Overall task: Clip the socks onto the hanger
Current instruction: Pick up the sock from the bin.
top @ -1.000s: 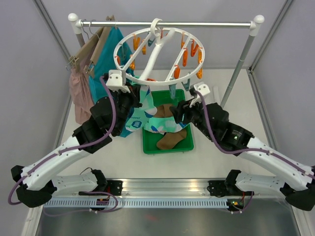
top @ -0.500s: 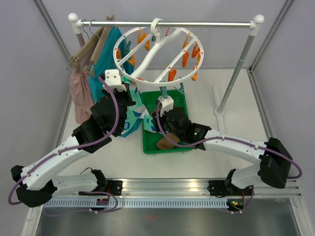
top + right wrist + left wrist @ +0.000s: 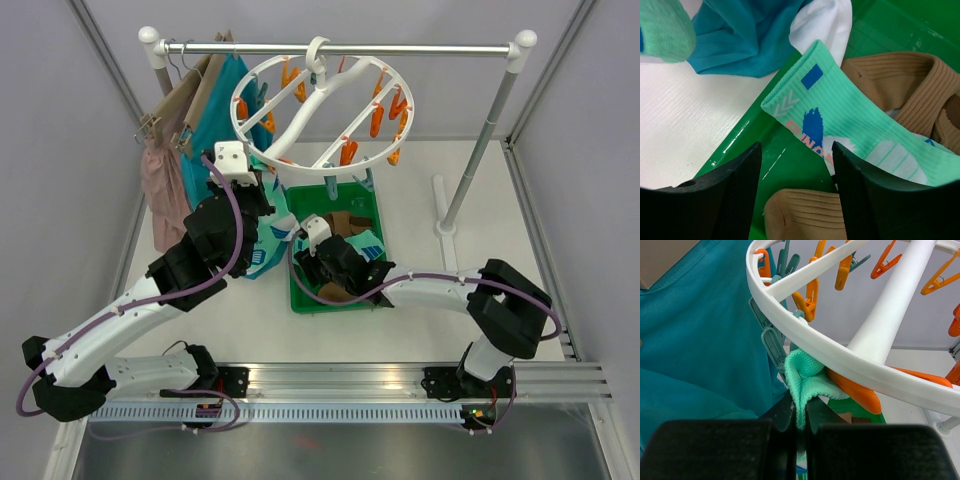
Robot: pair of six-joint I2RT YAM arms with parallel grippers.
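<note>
**One sock raised to the ring, the next lined up in the tray**

At the far left of the metal rail (image 3: pixel 340 47), tan clothes hangers (image 3: pixel 190 85) carry a pink garment (image 3: pixel 160 200) and a large teal garment (image 3: pixel 205 150). They hang aside from the work and play no part in it.

Just right of them, the left gripper (image 3: pixel 799 412) is clenched on the cuff of a mint-green knitted sock (image 3: pixel 807 375). It lifts that edge against the underside of the large round white plastic ring hanger (image 3: pixel 840 357). The cuff touches an orange plastic clip peg (image 3: pixel 855 392), and teal clip pegs (image 3: pixel 771 342) dangle just to its left. Holding the fabric there looks meant to offer it to a peg's mouth. Whether any peg has bitten the cuff cannot be told. The rest of the sock hangs down toward the table. The hanger itself hangs by its hook from the rail, ring tilted, so its pegs can be reached from below.

Further right and lower, a green plastic tray (image 3: pixel 880 25) keeps the unclipped socks together. A mint-and-white patterned sock (image 3: pixel 840 120) lies across ribbed brown socks (image 3: pixel 912 82), with a white fabric end (image 3: pixel 825 22) at the tray's edge.

The right gripper (image 3: pixel 796 150) hovers over the patterned sock's cuff, fingers spread apart with nothing between them. I judge it is placed there to pick up the next sock.
</note>
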